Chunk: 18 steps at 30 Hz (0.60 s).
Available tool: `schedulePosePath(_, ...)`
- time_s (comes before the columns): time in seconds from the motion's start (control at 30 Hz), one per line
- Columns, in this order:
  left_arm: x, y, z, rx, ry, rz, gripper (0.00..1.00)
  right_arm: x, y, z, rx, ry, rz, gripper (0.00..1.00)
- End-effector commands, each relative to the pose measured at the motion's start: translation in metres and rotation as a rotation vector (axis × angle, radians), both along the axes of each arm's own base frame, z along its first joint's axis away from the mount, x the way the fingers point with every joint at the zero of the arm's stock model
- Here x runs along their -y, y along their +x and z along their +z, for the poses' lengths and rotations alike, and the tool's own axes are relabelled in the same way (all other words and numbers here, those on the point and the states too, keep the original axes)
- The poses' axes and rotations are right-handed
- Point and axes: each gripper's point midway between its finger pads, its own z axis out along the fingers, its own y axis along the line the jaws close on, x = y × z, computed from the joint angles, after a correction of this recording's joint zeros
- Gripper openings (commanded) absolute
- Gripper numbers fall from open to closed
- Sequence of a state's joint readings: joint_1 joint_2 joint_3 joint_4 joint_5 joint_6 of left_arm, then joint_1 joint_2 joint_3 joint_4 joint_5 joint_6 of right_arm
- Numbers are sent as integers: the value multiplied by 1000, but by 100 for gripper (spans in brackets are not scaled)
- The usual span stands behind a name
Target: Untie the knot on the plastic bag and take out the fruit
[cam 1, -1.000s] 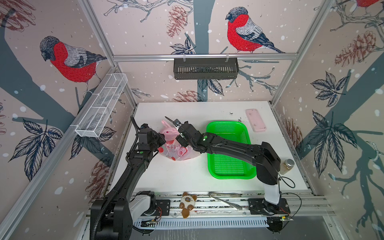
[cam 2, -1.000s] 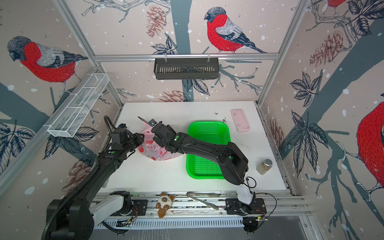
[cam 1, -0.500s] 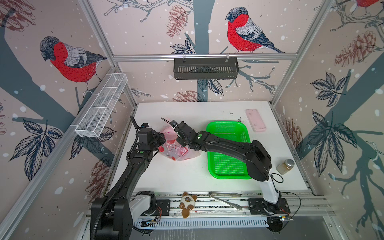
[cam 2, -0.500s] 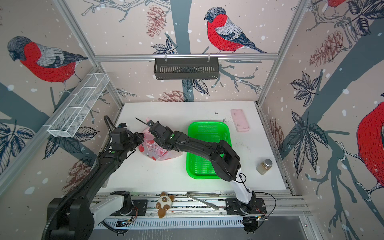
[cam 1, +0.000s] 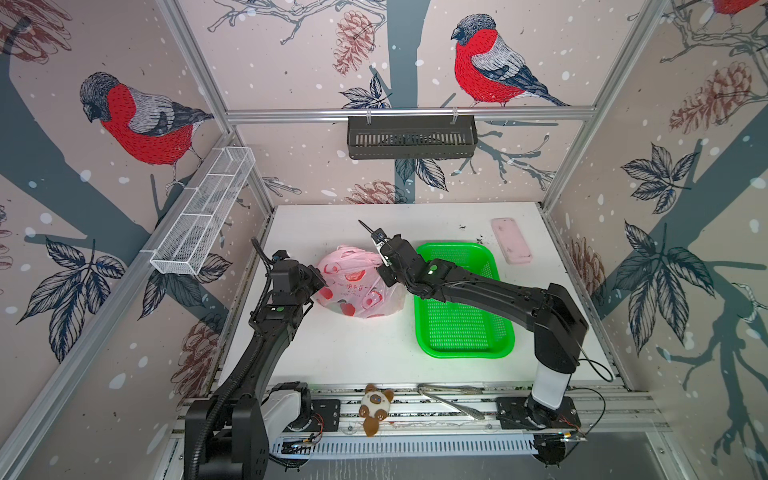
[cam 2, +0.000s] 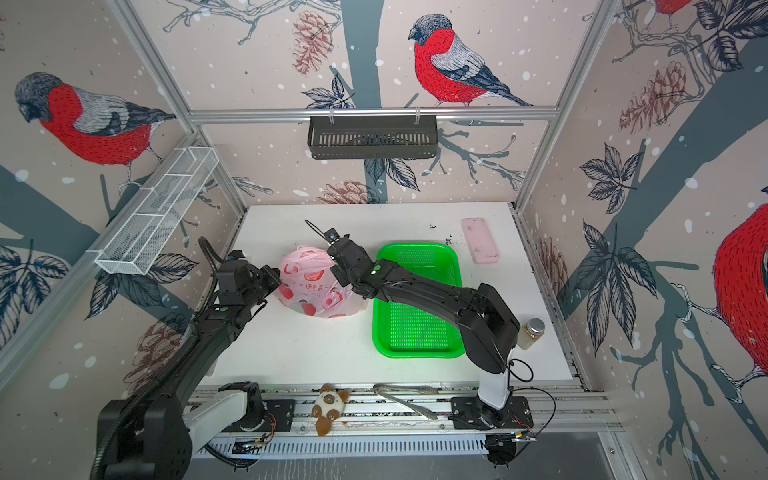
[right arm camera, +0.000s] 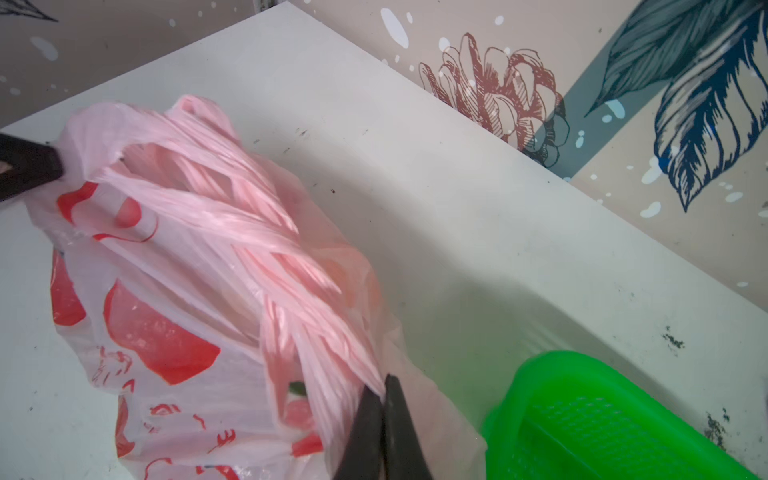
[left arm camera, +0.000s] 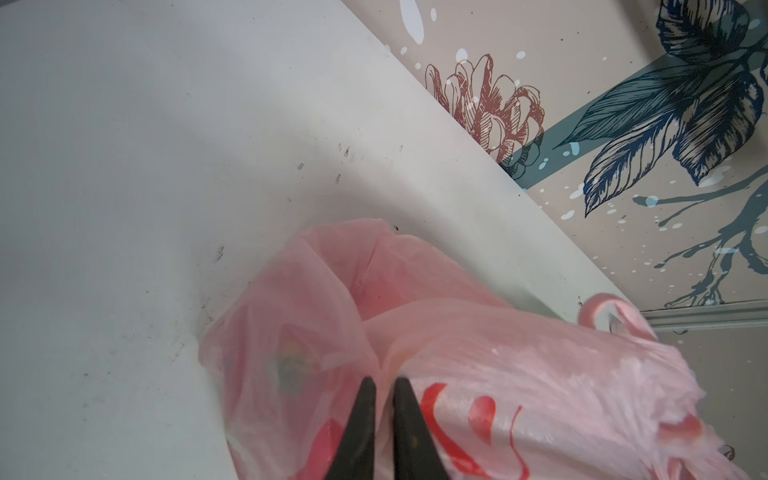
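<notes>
The pale pink plastic bag with red apple prints lies left of the table's middle. My left gripper is at its left side, shut on a fold of the plastic. My right gripper is at its right side, shut on the bunched handle strands. In the right wrist view these strands run taut across to the left fingers. I cannot pick out the knot among the strands. The fruit is hidden inside the bag; only a faint greenish shape shows through.
A green perforated basket stands right of the bag, under the right arm. A pink slab lies at the back right and a small jar at the right edge. A plush toy and tongs rest on the front rail.
The right jaws have shut on the bag's handle strands. The left jaws have closed further on the bag's side. The right arm's elbow has shifted.
</notes>
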<state>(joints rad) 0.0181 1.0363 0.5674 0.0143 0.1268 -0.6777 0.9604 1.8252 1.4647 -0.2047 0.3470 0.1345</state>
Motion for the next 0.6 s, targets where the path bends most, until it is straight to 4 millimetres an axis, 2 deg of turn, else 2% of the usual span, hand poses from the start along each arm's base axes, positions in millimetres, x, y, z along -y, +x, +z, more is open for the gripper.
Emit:
schedulePosePath(0.0, -8, -6, 8, 43, -16, 53, 12, 18, 12, 10, -16, 113, -106, 5)
schedulePosePath(0.13, -6, -17, 10, 59, -49, 56, 12, 26, 14, 11, -52, 206, -124, 6)
schedulePosePath(0.27, 2, -21, 13, 66, -68, 12, 14, 12, 3, 13, -59, 212, -68, 7)
schedulePosePath(0.43, 16, -10, 31, 64, -5, -122, 39, -12, -14, 13, -59, 170, 20, 7)
schedulePosePath(0.57, 34, 0, 38, 0, 124, -224, 69, -25, -22, 15, -64, 176, 63, 7)
